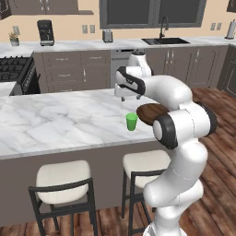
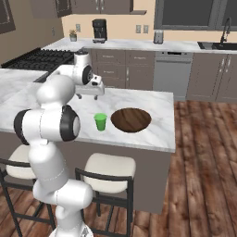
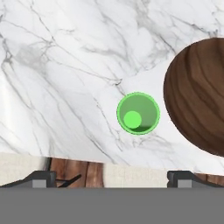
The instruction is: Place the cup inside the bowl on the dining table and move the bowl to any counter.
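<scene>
Green cup (image 1: 132, 121) upright on dining table (image 1: 55, 120), near the long edge on the stool side, toward the table's right end. Seen from above in hand view: cup (image 3: 138, 113) open-mouthed, nothing inside. Brown bowl (image 2: 131, 119) just beside cup on same marble top, small gap btwn them, not touching; sits closer to right end of table, also near stool-side edge. In left base view, bowl (image 1: 150, 113) partly hidden behind arm's elbow. Gripper (image 3: 112, 179) hangs above cup, pointing down at table, fingers spread wide w/ nothing btwn them; cup well below, no contact. Hand high over table's stool-side part, no further from the stool-side edge than the cup. Two cream stools (image 1: 62, 177) tucked under near edge. Wall counter (image 1: 92, 45) w/ black sink (image 1: 165, 41) beyond table.
</scene>
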Controlling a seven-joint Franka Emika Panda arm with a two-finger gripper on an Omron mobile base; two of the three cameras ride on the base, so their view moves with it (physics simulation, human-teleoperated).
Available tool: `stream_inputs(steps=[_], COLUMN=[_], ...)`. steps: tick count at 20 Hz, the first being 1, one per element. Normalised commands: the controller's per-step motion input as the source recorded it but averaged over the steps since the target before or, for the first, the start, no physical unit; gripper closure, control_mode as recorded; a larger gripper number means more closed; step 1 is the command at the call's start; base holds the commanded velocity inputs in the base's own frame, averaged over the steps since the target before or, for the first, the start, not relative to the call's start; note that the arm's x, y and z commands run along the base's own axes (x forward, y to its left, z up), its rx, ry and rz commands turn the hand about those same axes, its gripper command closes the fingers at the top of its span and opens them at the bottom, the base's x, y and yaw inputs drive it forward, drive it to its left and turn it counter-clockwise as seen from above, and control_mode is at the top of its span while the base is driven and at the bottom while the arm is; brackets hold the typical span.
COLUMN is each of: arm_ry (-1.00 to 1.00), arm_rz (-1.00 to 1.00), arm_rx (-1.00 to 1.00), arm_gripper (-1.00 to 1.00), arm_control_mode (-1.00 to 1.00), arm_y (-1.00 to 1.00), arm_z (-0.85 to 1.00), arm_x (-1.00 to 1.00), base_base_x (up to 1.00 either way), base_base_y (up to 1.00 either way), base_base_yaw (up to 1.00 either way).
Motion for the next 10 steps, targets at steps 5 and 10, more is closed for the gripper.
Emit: stream_inputs(steps=[5,10], arm_ry=[0.0,0.0], arm_rz=[0.0,0.0], arm_rx=[0.0,0.0], arm_gripper=[-1.0,-1.0], arm_control_mode=[-1.0,-1.0], arm_y=[0.0,0.0], arm_z=[-0.11,-0.13], arm_x=[0.1,0.12], base_base_x=[0.0,0.0], base_base_y=[0.0,0.0], base_base_yaw=[0.0,0.0])
